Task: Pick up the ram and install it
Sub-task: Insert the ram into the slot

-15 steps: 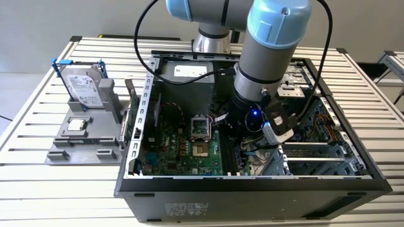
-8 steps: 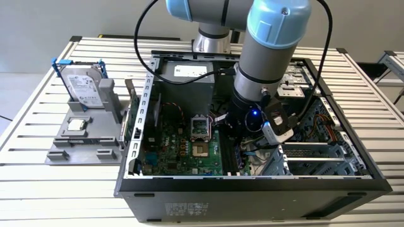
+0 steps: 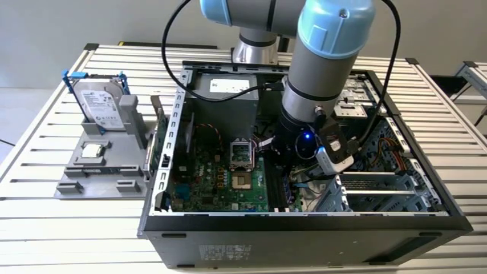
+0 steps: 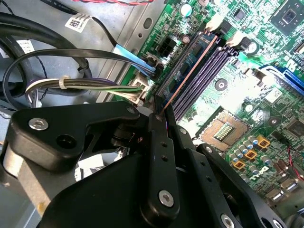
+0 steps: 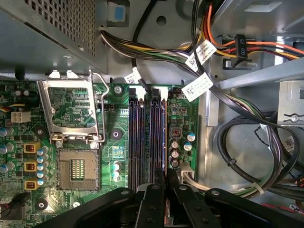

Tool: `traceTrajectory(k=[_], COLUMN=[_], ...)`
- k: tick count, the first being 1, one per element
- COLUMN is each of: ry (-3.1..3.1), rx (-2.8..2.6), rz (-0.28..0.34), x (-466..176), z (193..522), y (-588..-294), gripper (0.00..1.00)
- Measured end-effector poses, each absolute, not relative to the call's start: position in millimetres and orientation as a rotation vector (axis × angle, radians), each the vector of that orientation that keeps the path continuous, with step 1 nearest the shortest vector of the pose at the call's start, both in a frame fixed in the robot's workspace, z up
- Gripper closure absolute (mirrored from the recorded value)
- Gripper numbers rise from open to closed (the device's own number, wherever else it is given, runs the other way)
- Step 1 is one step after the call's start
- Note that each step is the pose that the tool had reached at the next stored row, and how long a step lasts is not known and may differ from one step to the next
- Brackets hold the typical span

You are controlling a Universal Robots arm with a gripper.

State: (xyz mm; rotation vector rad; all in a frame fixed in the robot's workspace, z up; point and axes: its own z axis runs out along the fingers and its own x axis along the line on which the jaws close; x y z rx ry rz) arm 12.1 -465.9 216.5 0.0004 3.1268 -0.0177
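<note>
Gripper [image 4: 160, 114] closed on the ram [image 4: 187, 73], thin edge-on stick held over the memory slots [image 5: 148, 137], beside the open processor socket [image 5: 76, 168] on the motherboard [image 3: 220, 182].

You look across a work table [image 3: 45, 103] built of pale, ribbed aluminium slats that run side to side and take up most of the exterior view. Behind it rises a plain grey wall [image 3: 91, 23], evenly lit and without harsh shadows. At the exterior view's right edge, a second slatted metal frame [image 3: 473, 77] stands just beyond the table's corner.
</note>
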Motion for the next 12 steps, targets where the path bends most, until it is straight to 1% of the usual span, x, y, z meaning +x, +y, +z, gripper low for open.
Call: traceTrajectory(k=[12], ry=[3.127], rx=[0.005], rz=[-0.023], x=[10.9], z=[216.6], y=[-464.1], gripper=[1.0])
